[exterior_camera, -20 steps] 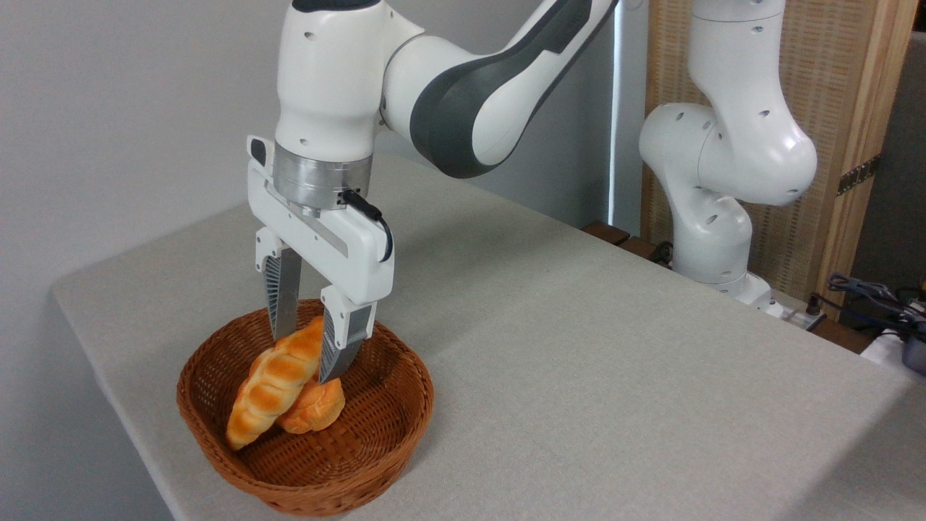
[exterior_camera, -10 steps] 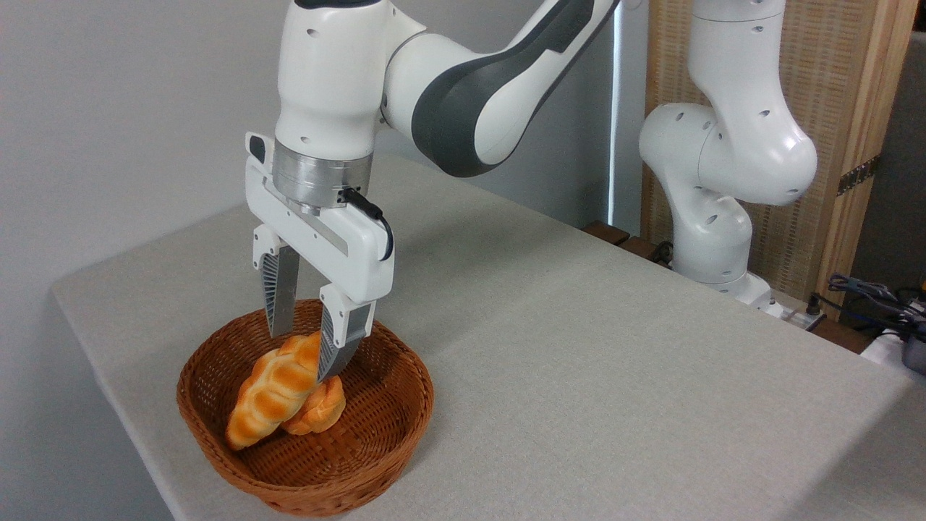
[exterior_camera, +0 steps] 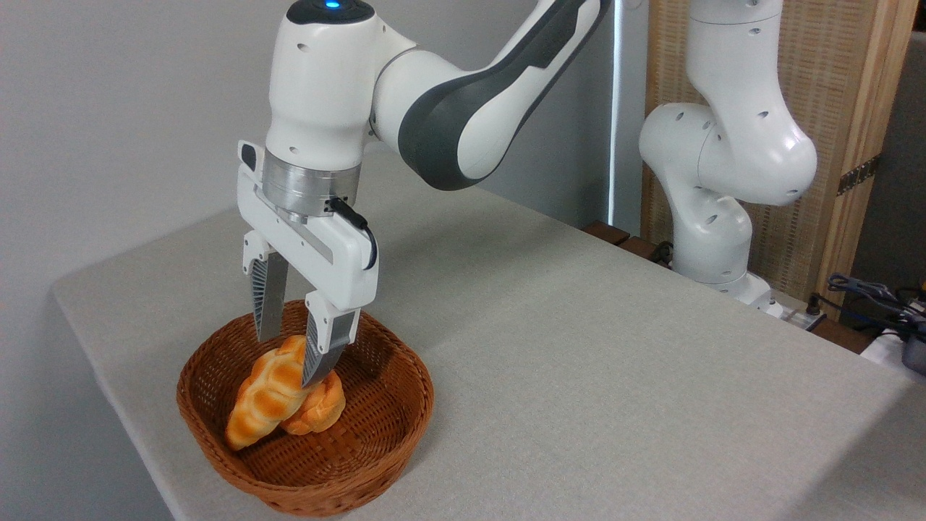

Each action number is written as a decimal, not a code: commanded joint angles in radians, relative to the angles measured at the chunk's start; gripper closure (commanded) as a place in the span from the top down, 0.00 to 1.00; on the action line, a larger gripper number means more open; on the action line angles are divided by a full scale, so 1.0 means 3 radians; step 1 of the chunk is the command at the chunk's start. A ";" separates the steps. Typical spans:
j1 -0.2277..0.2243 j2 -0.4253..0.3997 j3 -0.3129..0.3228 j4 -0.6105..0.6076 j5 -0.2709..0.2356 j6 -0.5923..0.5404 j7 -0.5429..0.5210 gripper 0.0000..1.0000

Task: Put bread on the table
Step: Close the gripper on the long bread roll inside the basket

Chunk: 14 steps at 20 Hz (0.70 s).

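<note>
Camera: bread [exterior_camera: 269, 391] between claw [exterior_camera: 288, 358] fingertips.

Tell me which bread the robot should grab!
Look at the brown wicker basket near the table's front corner. Two breads lie inside. Pick the bread that is long and braided, under the gripper, not the small round bun beside it.

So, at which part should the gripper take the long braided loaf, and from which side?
Probably across the upper end of the bread, coming from above: it leans tilted on the bun, so that end is raised and narrow, clear of the basket wall. The gripper straddles it there.
</note>
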State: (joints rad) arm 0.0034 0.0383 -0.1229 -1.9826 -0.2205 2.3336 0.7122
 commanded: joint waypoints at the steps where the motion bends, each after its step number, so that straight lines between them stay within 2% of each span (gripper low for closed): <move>1: -0.0006 0.0020 -0.0005 -0.0018 -0.0048 0.0106 0.0075 1.00; 12: -0.0006 0.0082 -0.0051 -0.0023 0.0075 0.0188 0.0086 1.00; 14: -0.0006 0.0092 -0.0056 -0.0028 0.0121 0.0198 0.0085 0.95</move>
State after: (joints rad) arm 0.0030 0.0604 -0.1338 -1.9828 -0.2059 2.3565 0.7288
